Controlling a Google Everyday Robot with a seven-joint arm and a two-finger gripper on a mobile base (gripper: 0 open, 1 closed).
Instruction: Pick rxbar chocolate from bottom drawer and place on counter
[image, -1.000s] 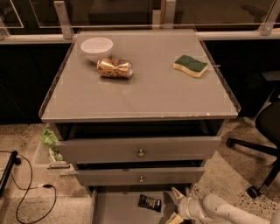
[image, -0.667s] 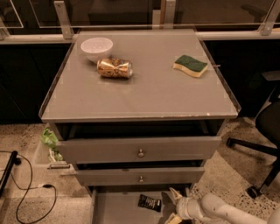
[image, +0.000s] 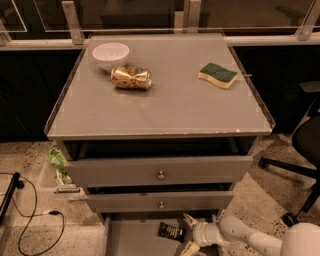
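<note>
The rxbar chocolate (image: 170, 232), a small flat black wrapper with white lettering, lies on the floor of the open bottom drawer (image: 135, 239) near its back right. My gripper (image: 189, 234) reaches in from the lower right, just right of the bar, with one finger (image: 189, 220) above and one (image: 190, 248) below; the jaws stand open and empty. The counter (image: 165, 105) is the glossy grey top of the cabinet above.
On the counter stand a white bowl (image: 110, 54), a dented gold can (image: 131, 78) on its side and a green-and-yellow sponge (image: 217, 75). Two knobbed drawers (image: 160, 172) are slightly open. An office chair (image: 300, 150) is at right; cables (image: 30, 220) lie on the floor at left.
</note>
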